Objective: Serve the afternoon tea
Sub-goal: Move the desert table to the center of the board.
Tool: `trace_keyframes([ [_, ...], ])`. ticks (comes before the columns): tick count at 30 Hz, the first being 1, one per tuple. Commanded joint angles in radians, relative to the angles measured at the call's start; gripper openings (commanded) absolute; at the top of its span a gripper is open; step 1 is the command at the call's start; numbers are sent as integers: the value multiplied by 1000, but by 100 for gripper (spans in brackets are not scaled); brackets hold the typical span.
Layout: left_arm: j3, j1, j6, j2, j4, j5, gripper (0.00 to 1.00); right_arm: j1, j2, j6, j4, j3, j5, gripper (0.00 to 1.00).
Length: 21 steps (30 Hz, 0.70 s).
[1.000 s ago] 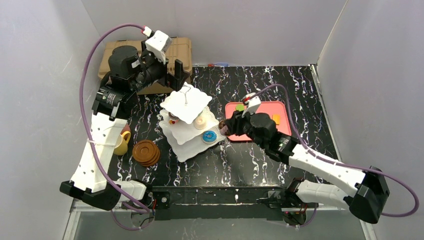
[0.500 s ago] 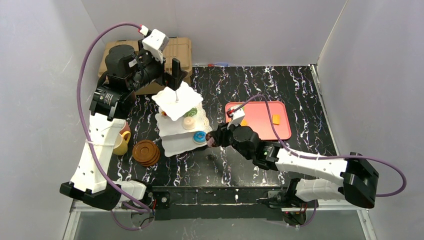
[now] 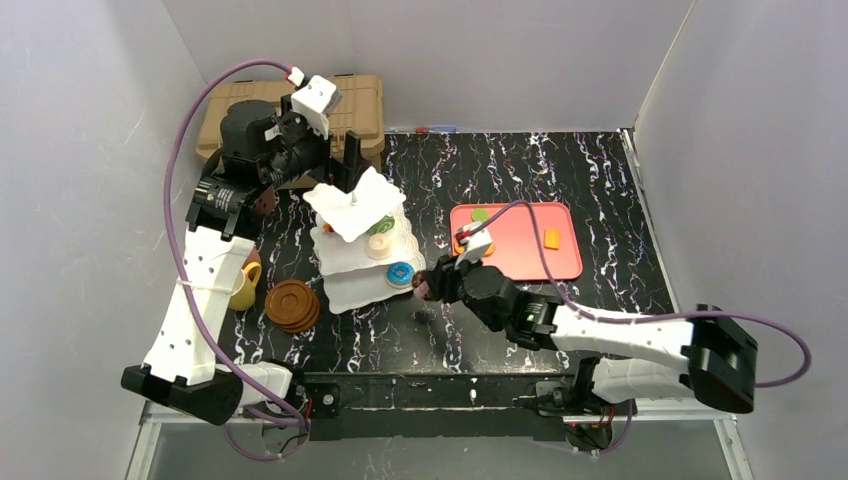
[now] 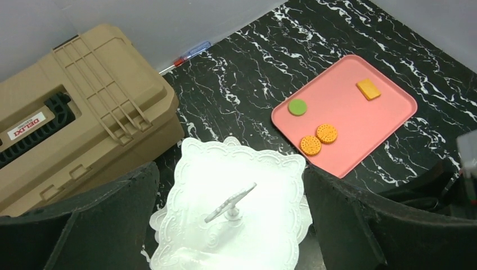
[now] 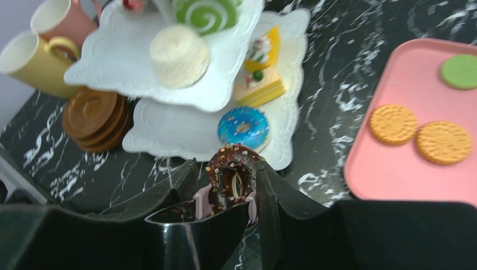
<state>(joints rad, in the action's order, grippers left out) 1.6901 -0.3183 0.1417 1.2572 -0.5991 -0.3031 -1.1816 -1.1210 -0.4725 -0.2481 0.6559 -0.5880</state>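
Note:
The white three-tier stand [image 3: 352,262] stands left of centre, its wire loop top [image 4: 230,203] upright on the top plate [image 4: 264,185]. My left gripper [image 4: 229,181] hovers over that plate, open wide, one finger on each side and touching nothing. A cream roll [image 5: 179,55] and a green swirl roll [image 5: 205,14] sit on the middle tier. A cake slice [image 5: 260,84] and a blue donut [image 5: 243,126] lie on the bottom plate. My right gripper [image 5: 235,185] is shut on a chocolate sprinkled donut [image 5: 233,174], held on edge just in front of the bottom plate's corner.
A yellow cup [image 5: 28,62], a pink cup [image 5: 56,19] and stacked brown saucers [image 5: 95,115] stand left of the stand. The pink-red tray [image 5: 416,169] to the right holds two cookies [image 5: 392,124], a green disc [image 5: 460,70] and an orange piece [image 4: 368,89]. A tan case [image 4: 84,112] sits at the back left.
My right gripper has carried the chocolate donut from the tray's left edge leftward and nearer, to the stand's front corner. The stand has shifted slightly left. The left gripper stays open above it.

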Motion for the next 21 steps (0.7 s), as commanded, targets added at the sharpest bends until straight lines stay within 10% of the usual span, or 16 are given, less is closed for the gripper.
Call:
trace_keyframes([
  [1,-15,36,52,-5,-13,-46,99,-64,-117,10,-197,15,2,36],
  [13,34,202,140,90,-207,-403,84,-94,-316,68,-419,84,39,36],
  [21,21,219,104,134,-167,-524,34,-94,-339,71,-448,87,23,37],
])
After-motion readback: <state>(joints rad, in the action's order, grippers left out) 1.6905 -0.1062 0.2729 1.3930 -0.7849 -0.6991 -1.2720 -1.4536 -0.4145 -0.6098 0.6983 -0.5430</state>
